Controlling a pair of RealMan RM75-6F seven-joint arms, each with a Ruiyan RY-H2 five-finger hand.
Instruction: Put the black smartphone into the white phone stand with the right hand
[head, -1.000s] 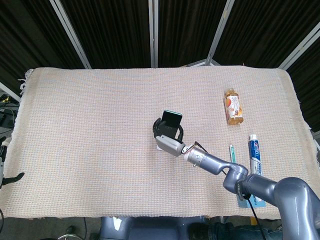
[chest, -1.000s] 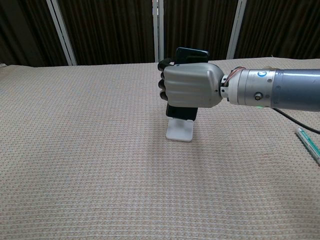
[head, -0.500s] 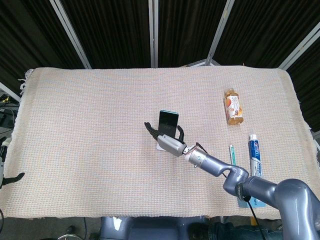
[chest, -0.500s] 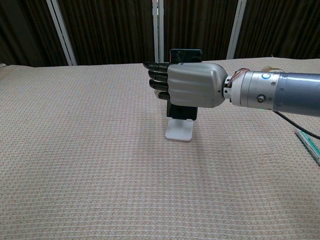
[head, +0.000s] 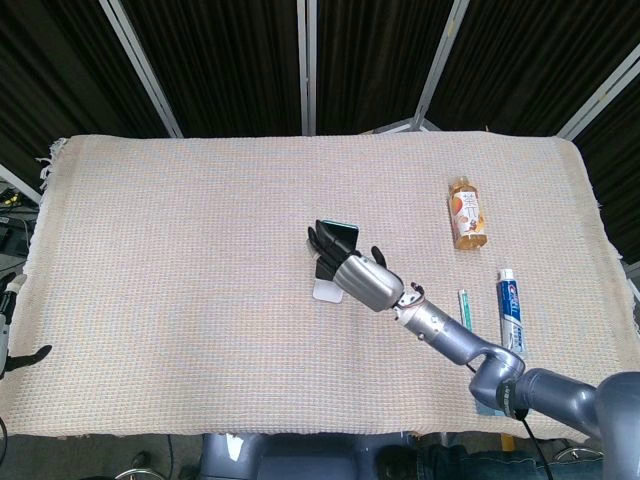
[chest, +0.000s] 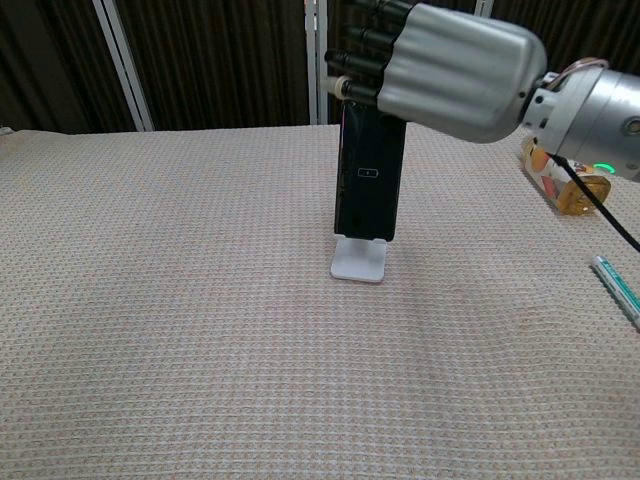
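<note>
The black smartphone (chest: 369, 180) stands upright in the white phone stand (chest: 359, 260) near the middle of the cloth-covered table. In the head view the smartphone (head: 338, 234) shows just above the stand (head: 325, 292). My right hand (chest: 450, 65) hovers high over the phone's top, its dark fingers (chest: 360, 55) stretched out to the left and covering the top edge. Nothing lies in its grip. From the head camera, the right hand (head: 362, 277) reaches in from the lower right. My left hand shows at the far left edge of the head view.
An amber drink bottle (head: 466, 212) lies at the right, also seen as the bottle (chest: 560, 185) behind my wrist. A toothpaste tube (head: 511, 310) and a thin toothbrush (head: 464, 305) lie near the front right.
My right hand uncurled its fingers from the smartphone and rose up and back to the right. The phone stays standing in the stand.
</note>
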